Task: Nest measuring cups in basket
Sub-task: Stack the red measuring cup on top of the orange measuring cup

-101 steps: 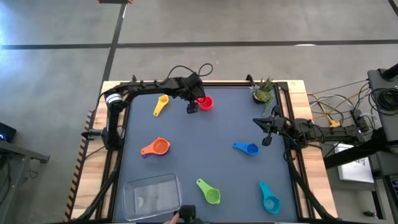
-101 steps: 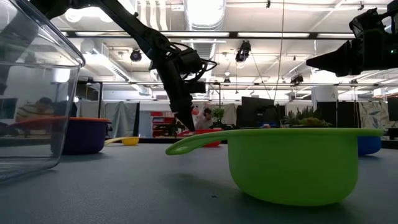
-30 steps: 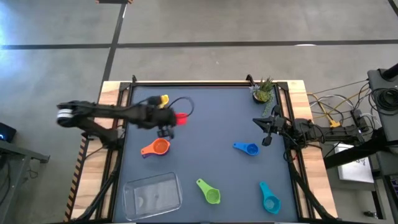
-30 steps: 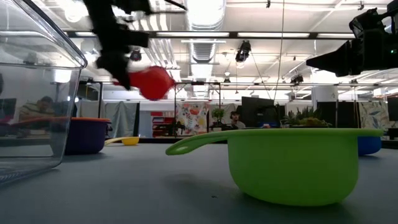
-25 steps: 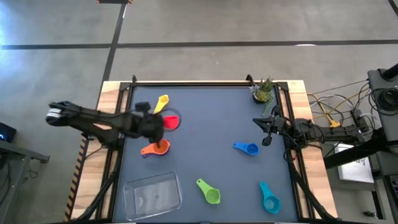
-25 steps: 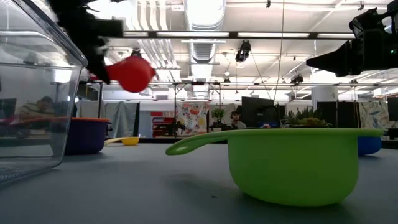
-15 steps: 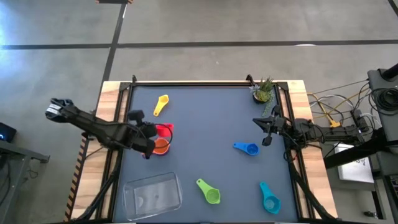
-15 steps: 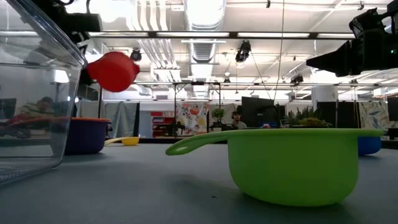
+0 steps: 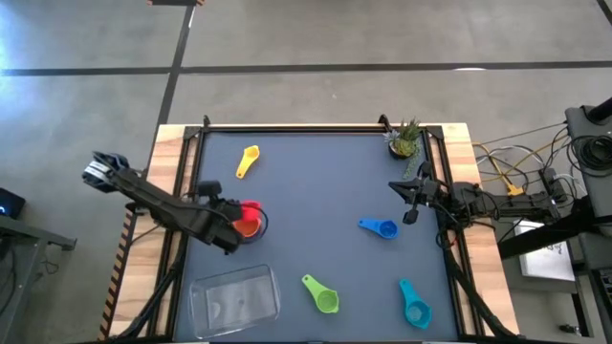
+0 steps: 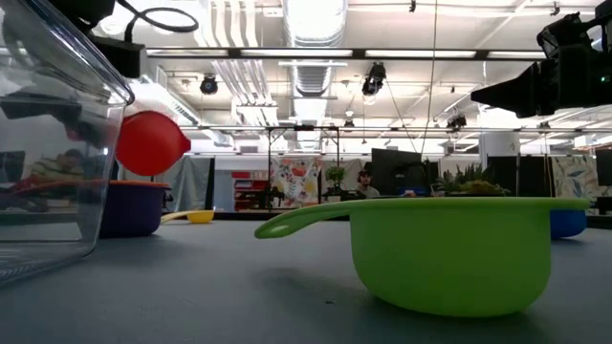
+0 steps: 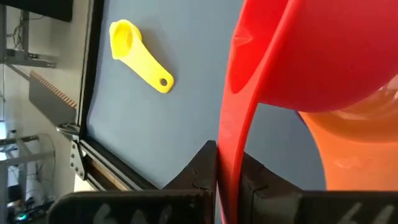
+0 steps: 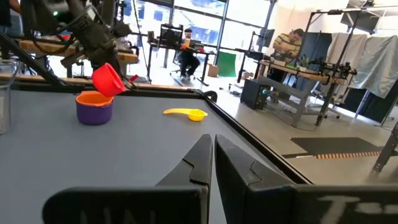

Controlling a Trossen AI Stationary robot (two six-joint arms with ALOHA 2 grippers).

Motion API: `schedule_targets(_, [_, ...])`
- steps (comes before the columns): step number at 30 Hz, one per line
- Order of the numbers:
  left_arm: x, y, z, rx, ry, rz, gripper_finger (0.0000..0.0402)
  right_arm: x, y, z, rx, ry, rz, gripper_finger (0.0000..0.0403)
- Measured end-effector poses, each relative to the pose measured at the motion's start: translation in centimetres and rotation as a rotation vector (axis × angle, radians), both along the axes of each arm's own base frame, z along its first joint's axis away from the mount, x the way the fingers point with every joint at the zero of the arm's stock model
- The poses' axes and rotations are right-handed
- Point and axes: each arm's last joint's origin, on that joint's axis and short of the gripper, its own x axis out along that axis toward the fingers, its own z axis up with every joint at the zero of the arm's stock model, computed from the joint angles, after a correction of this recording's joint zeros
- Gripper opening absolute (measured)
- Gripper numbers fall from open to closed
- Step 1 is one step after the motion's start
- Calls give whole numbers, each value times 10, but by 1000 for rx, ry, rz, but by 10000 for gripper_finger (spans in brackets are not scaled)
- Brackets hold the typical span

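Note:
My left gripper (image 9: 235, 218) (image 11: 227, 182) is shut on the red measuring cup (image 9: 251, 207) (image 10: 148, 143), held in the air just over the orange cup (image 9: 247, 225) (image 11: 354, 155). The orange cup sits inside a purple one (image 12: 94, 112) on the table's left half. Yellow (image 9: 248, 161), blue (image 9: 380, 227), green (image 9: 323, 294) and teal (image 9: 414, 306) cups lie singly on the mat. The clear basket (image 9: 234, 298) stands at the near edge, left of middle. My right gripper (image 9: 406, 198) (image 12: 212, 155) waits shut at the right edge. My left gripper pinches the red cup's handle (image 11: 226, 163) near its free end between its two fingers. The fingers come from the table's left and lie along the handle. The cup is lifted clear and tipped on its side, its bowl (image 11: 323, 56) above the orange cup.
A small potted plant (image 9: 405, 139) stands at the far right corner. Open mat lies in the middle of the table between the left cups and the blue one. Black rails (image 9: 182, 191) run along the table's sides.
My left gripper has carried the red cup toward the table's near edge and a little left, rising slightly. It has closed on the handle. The cup has come from beside the yellow cup to over the orange one.

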Motion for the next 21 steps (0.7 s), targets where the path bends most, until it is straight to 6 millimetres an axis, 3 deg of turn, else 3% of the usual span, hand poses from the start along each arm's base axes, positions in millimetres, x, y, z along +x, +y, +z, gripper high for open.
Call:
schedule_targets(7, [7,-11,-11,10,175,19,0,0,0,0,0,0,0,9])
schedule_targets(12, [10,-12,-15,8,186,40,9,0,0,0,0,0,0,9])
schedule_targets(21, [14,-17,-10,-152,88,23,87,0,0,0,0,0,0,9])
